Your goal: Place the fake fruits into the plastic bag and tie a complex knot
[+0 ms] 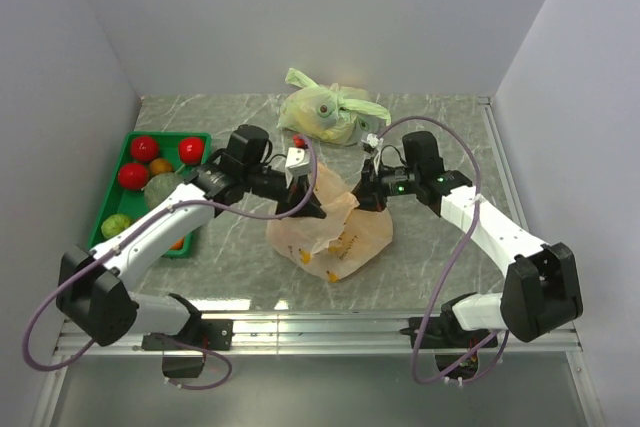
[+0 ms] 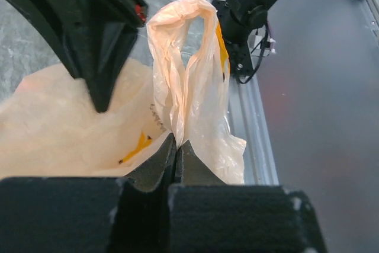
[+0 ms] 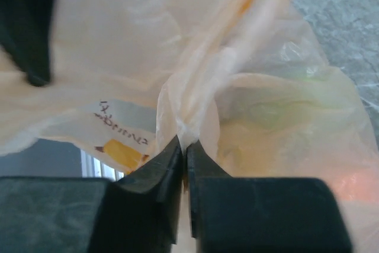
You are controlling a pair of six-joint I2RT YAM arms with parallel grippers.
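The peach-orange plastic bag lies mid-table with yellow banana prints. My left gripper is shut on one handle loop, which stands upright. My right gripper is shut on the other handle, drawn into a strand. In the top view the left gripper and right gripper stand at the bag's upper left and upper right. Faint green and orange shapes show through the film. More fake fruits, red and orange, lie in the tray. No knot is in view.
A green tray sits at the left with red, orange and green fruits and a pale ball. A tied pale green bag lies at the back. The metal rail runs along the near edge.
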